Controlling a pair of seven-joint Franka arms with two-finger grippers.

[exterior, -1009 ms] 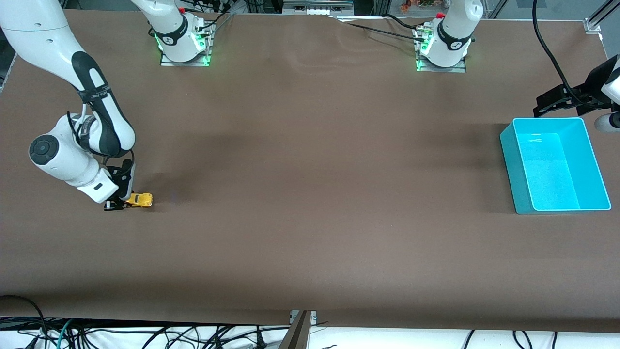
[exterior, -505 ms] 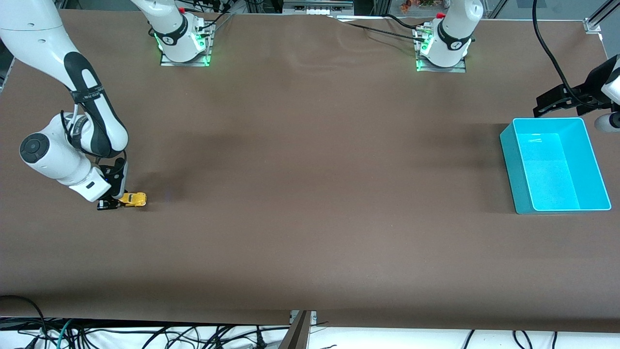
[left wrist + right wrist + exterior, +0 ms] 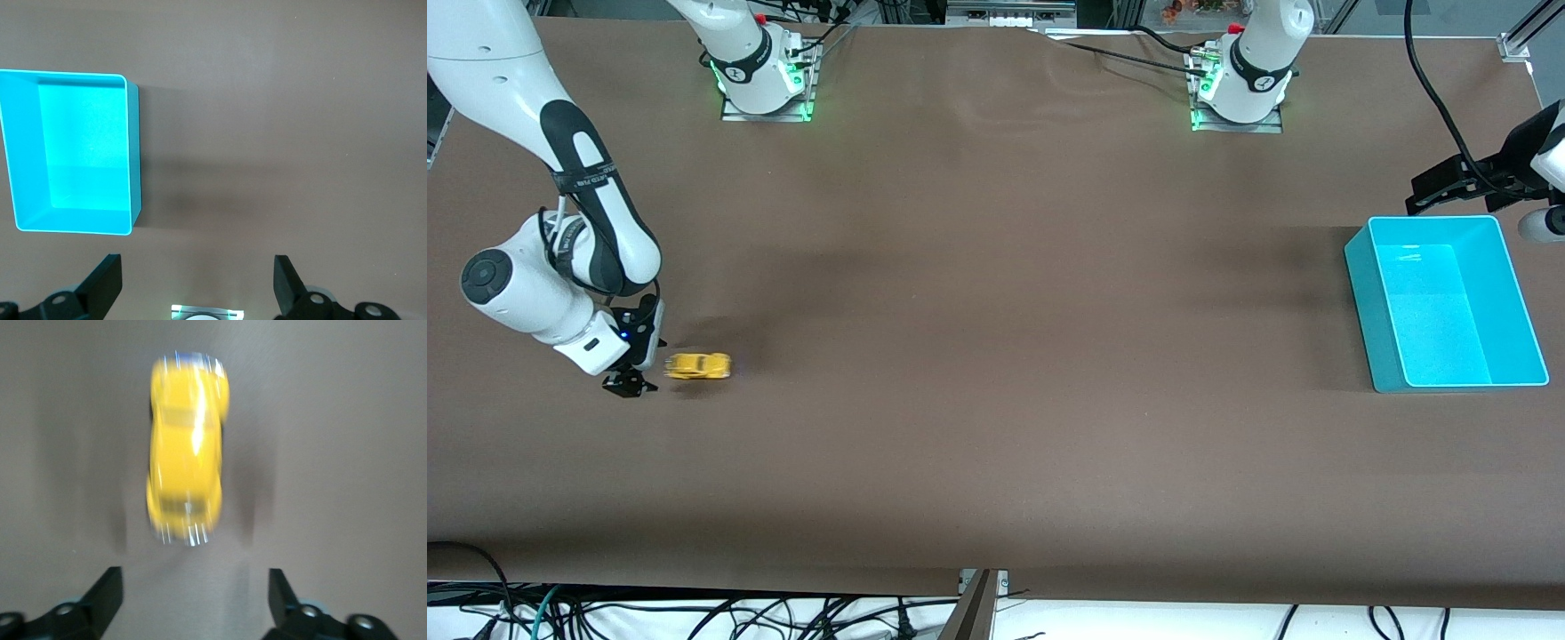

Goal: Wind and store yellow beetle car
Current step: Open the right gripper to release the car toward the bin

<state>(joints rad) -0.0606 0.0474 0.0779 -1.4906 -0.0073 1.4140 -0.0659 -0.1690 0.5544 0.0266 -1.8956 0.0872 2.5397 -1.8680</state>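
The yellow beetle car (image 3: 698, 365) stands free on the brown table near the right arm's end, smeared by motion. In the right wrist view the yellow beetle car (image 3: 188, 450) lies just ahead of the fingertips, touching neither. My right gripper (image 3: 627, 384) (image 3: 193, 603) is low over the table right beside the car, open with nothing between its fingers. The teal bin (image 3: 1369, 302) (image 3: 134, 153) sits empty at the left arm's end. My left gripper (image 3: 1436, 191) (image 3: 197, 283) hangs open and empty above the table beside the bin's edge farthest from the front camera, waiting.
A wide stretch of bare brown table cloth (image 3: 1005, 356) lies between the car and the bin. Both arm bases (image 3: 765, 80) (image 3: 1240, 89) stand along the edge farthest from the front camera. Cables lie below the table's near edge.
My right gripper dragged the car toward the right arm's end, then opened and let go. The car now rolls away from the fingers toward the bin's end. The left arm has not moved.
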